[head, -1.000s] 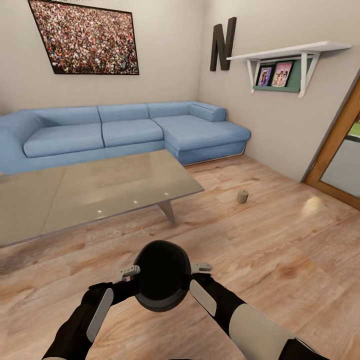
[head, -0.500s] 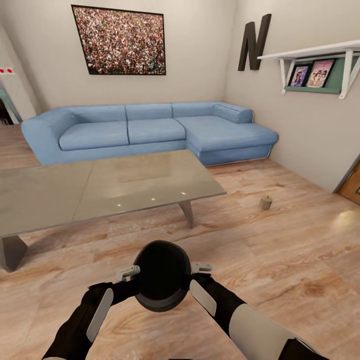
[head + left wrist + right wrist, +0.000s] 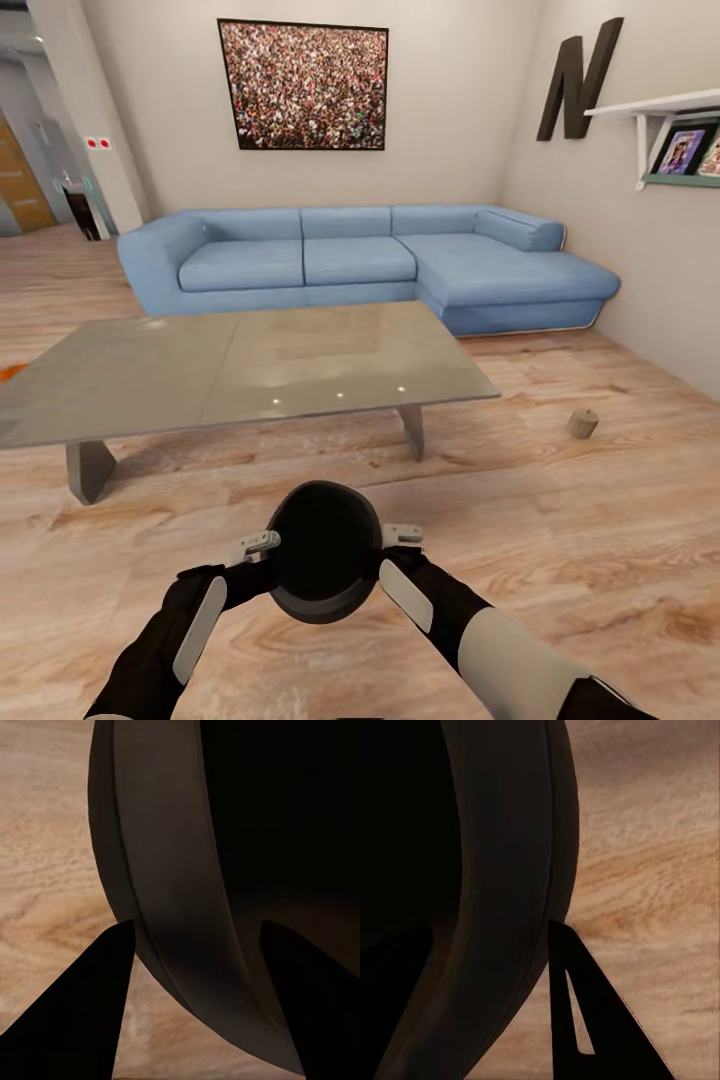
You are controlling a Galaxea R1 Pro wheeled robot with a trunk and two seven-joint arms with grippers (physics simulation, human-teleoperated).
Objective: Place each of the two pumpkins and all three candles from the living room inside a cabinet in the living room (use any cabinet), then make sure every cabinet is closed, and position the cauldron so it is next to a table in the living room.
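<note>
L gripper [image 3: 262, 548] sits on the left flank of the cauldron [image 3: 324, 562]; wrist cam shows the pot rim [image 3: 180, 907] running between the two dark fingers [image 3: 82, 1012], so it's clamped on the rim. Cauldron hangs between both grippers, mouth tipped toward the head cam, above bare wood floor [image 3: 560, 530]. R gripper [image 3: 400, 538] mirrors it on the right flank, rim [image 3: 510, 907] against its finger [image 3: 585, 1012]; looks closed on the pot too.

Handling, my guess: rigid, matte, thick-walled, so prob heavy-ish and won't crush. Round belly would slip, hence the rim is the place to pinch, opposite sides, kept level w/ each other.

Table [image 3: 250, 365] is ahead of both grippers and a bit left, near but w/ open floor between. Candle [image 3: 582, 423] stands on the floor ahead and well right of the R gripper. Sofa [image 3: 350, 260] beyond the table.
</note>
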